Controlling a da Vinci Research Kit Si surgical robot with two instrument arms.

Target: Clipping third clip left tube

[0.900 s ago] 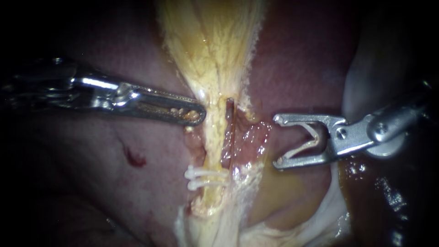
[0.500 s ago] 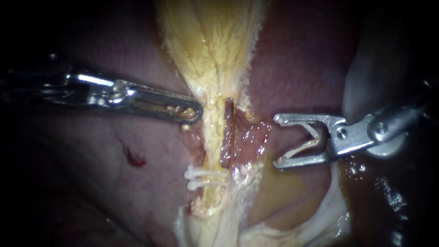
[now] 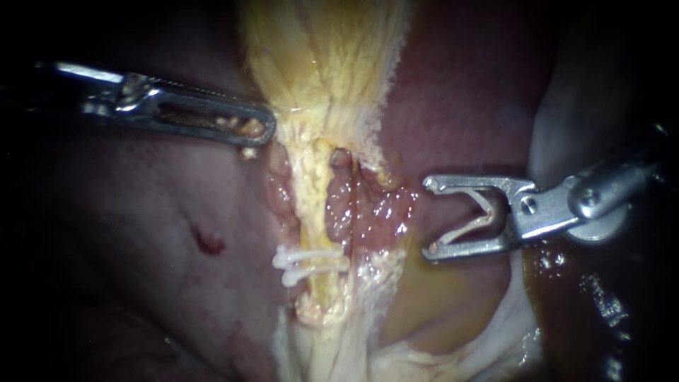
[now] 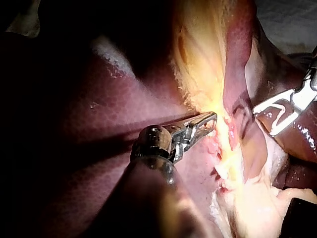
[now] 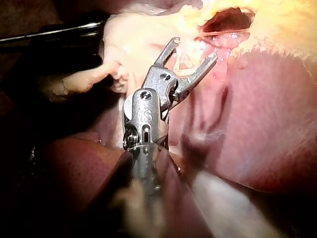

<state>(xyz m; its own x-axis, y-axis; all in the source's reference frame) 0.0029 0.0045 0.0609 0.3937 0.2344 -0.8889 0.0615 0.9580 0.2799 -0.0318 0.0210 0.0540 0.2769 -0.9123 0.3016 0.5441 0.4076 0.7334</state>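
The left tube (image 3: 311, 205) runs pale yellow down from the gallbladder (image 3: 325, 64), with two white clips (image 3: 311, 265) across its lower part. My left instrument (image 3: 260, 131) lies up and to the left of the tube, jaws shut, gripping its upper left edge, with yellow scraps stuck to them. Beside the tube it also shows from its own arm (image 4: 212, 119). To the right of the tube, my right instrument (image 3: 428, 218) stands with jaws open and a white clip (image 3: 481, 218) seated between them. Its jaws (image 5: 194, 49) point at the tissue without touching it.
Bunched pink tissue (image 3: 368, 209) lies slack just right of the left tube. Dark red liver (image 3: 460, 92) surrounds the field. A small red spot (image 3: 209, 244) marks the liver at the left. Pale tissue (image 3: 566, 127) rises behind the right instrument.
My left instrument has drawn up and to the left, pulling the tube with it. The tissue beside the tube has slackened and bunched. The right instrument has not moved.
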